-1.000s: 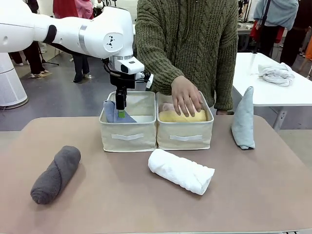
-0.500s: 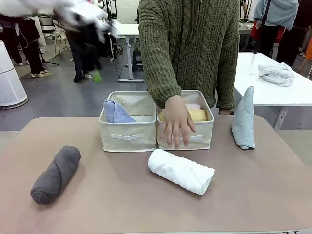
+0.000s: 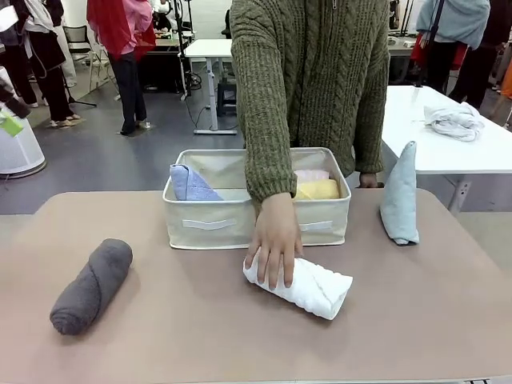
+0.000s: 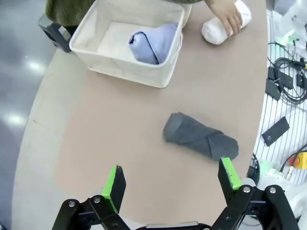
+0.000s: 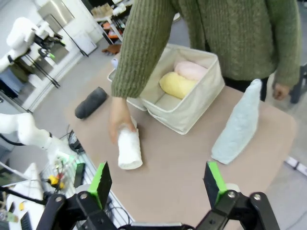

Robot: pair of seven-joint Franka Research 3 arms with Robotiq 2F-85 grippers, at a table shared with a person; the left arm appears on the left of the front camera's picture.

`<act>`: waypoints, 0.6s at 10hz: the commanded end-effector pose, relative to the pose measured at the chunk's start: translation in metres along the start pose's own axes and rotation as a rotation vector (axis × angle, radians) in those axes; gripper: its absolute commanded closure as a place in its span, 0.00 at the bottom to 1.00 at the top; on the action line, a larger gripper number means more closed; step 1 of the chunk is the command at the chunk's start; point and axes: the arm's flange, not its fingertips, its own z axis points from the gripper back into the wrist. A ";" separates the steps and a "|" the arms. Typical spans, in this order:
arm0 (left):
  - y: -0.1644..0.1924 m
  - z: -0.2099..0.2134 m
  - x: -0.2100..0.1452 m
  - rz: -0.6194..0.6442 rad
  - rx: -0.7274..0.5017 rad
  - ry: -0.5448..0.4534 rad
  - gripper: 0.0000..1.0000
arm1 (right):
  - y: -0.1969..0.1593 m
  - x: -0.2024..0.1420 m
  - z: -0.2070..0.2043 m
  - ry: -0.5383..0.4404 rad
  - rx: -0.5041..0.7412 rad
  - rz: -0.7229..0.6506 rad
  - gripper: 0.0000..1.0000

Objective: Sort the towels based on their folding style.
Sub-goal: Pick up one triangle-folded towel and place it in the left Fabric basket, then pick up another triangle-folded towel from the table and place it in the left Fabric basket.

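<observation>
With the blue cone (image 3: 190, 184) in the left bin (image 3: 210, 226), I've lifted my left end effector (image 4: 171, 175) clear, spread and empty like the right end effector (image 5: 157, 176), while the person's hand (image 3: 274, 248) has moved onto the white roll (image 3: 312, 286); the grey roll (image 3: 92, 286) and second cone (image 3: 399, 196) wait on the bench (image 3: 200, 328).

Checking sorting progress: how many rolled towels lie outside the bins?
2: the dark grey roll at the table left; the white roll before the bins, under the person's hand.
</observation>
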 end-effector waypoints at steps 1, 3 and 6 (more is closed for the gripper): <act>0.001 -0.016 -0.004 0.034 -0.001 -0.074 0.00 | 0.000 0.000 -0.001 -0.007 0.012 0.006 0.00; 0.004 -0.022 -0.001 0.009 -0.004 -0.035 0.00 | 0.000 0.000 -0.001 -0.007 0.012 0.006 0.00; 0.005 -0.011 -0.018 0.050 -0.017 -0.037 0.00 | 0.000 0.000 -0.001 -0.007 0.012 0.006 0.00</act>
